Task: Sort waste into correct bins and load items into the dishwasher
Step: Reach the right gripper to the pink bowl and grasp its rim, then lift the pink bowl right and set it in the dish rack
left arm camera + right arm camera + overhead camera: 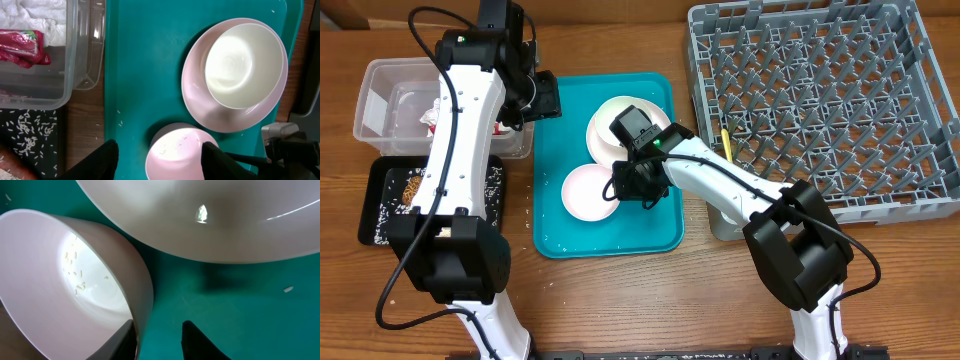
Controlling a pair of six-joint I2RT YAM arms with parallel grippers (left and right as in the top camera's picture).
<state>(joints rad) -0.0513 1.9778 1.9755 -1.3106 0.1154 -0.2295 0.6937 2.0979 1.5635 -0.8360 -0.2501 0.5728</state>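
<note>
A small white bowl point(588, 192) with a few rice grains stands on the teal tray point(660, 235). My right gripper point(159, 325) is open astride its rim point(65, 280), one finger inside, the other outside and apart from the wall. A second white bowl point(242, 65) sits on a pale plate point(200, 105) behind it. My left gripper point(161, 145) is open and empty, above the tray's left edge by the clear tub point(380, 100). The tub holds crumpled paper point(35, 15) and a red-and-white wrapper point(22, 47). The black tray point(380, 215) holds rice point(25, 142) and a brown lump point(412, 190).
The grey dish rack point(820, 100) fills the right side, with the yellow spoon point(727, 140) at its left edge. My right arm lies across the tray's right rim. Loose rice grains are scattered on the teal tray point(140, 75).
</note>
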